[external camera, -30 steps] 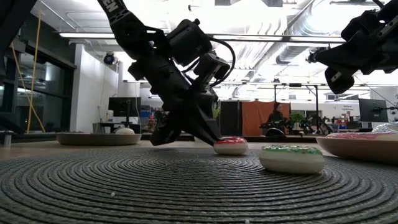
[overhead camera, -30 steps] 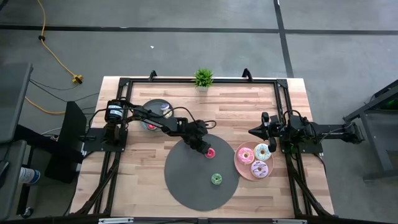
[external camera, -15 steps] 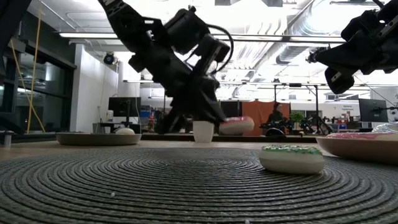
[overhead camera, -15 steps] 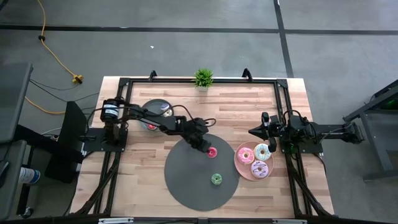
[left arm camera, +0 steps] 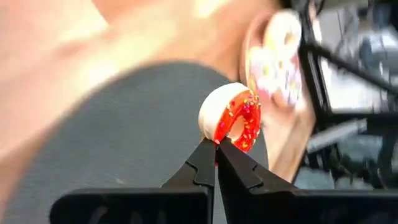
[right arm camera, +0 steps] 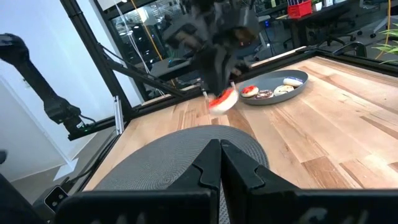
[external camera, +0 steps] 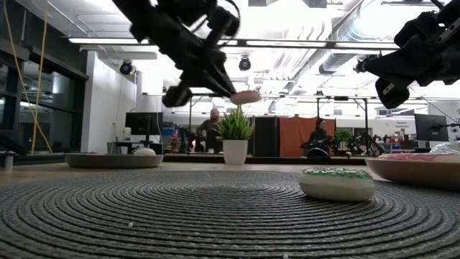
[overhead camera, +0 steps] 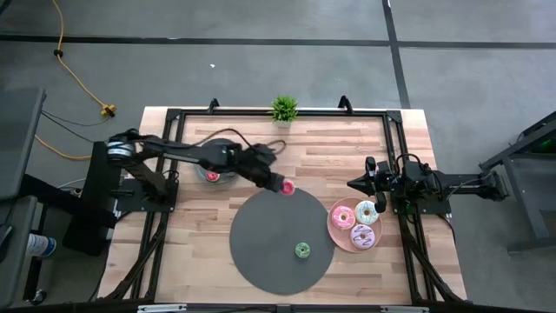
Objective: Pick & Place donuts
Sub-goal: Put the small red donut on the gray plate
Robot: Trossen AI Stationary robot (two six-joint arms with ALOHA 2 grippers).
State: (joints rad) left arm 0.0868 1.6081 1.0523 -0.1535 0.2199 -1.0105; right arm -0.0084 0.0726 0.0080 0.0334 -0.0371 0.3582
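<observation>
Left hand (left arm camera: 216, 144) pinching donut (left arm camera: 231, 117) — red-frosted, sprinkled.

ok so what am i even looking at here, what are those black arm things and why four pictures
Those are two robot arms at a wooden table, filmed at once from above, from table height, and from each wrist. The left gripper is shut on a red donut, holding it in the air by the edge of the round grey mat. The right gripper waits shut, holding nothing. A green donut lies on the mat, three bigger ones sit on a pink plate, and more lie in a grey dish.
</observation>
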